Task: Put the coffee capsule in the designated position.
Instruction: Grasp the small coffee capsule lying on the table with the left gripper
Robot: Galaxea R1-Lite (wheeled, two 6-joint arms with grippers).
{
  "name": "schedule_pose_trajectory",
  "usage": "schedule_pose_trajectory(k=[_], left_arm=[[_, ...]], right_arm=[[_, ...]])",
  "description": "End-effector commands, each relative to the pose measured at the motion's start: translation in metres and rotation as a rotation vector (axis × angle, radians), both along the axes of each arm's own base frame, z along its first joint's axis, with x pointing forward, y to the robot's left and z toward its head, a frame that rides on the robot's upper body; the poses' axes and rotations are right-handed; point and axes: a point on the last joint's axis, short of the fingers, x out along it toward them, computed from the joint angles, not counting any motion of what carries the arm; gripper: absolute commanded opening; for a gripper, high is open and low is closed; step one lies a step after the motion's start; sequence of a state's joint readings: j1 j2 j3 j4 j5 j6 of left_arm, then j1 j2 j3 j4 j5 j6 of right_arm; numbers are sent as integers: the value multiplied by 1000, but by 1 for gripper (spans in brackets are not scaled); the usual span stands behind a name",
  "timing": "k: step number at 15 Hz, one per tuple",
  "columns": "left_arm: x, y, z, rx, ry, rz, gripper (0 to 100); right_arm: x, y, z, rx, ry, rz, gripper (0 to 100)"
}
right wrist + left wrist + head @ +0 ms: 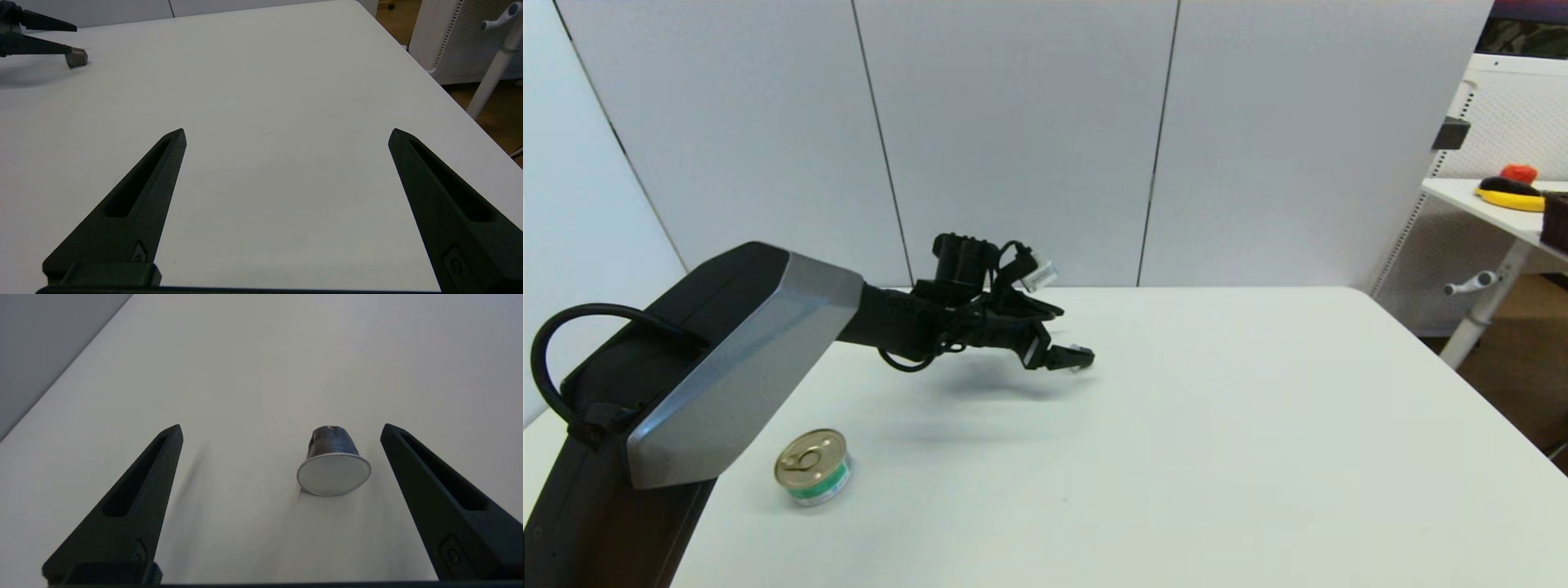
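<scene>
The coffee capsule point(334, 463) lies on its side on the white table point(245, 375), its silver foil face turned toward the left wrist camera. My left gripper point(282, 430) is open, and the capsule rests between its fingers, nearer one of them and touching neither. In the head view the left gripper point(1080, 357) reaches low over the table's far middle. The right wrist view shows the capsule point(77, 58) far off, at the tips of the left gripper point(73, 40). My right gripper point(286, 134) is open and empty above bare tabletop. No mark shows the designated position.
A gold-lidded, green-labelled tin can point(813, 467) stands at the table's near left, beside my left arm. The table's right edge point(1462, 384) drops to the floor. A second white table point(1494, 208) with yellow and red items stands beyond it.
</scene>
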State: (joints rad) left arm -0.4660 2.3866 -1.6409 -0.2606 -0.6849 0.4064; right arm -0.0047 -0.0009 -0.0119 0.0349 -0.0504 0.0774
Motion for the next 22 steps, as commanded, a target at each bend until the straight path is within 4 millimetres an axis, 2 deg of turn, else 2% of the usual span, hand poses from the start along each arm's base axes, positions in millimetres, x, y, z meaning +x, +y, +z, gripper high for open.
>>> schedule_pose_trajectory(k=[1,6,11,18,22], left_arm=[[-2,-1,-1,-11,-17,-7,100],[-11,-1,-16,-13,-13,-14,100],[-10,-2,-17,-32,-20,-9,100],[-15,-18,-25,-56,1,-28,100],[-16,-18,-28,-53,7,-28,100]], right_arm=[[0,0,0,1,1,0,100],[0,0,0,1,1,0,100],[0,0,0,1,1,0,100],[0,0,0,1,1,0,100],[0,0,0,1,1,0,100]])
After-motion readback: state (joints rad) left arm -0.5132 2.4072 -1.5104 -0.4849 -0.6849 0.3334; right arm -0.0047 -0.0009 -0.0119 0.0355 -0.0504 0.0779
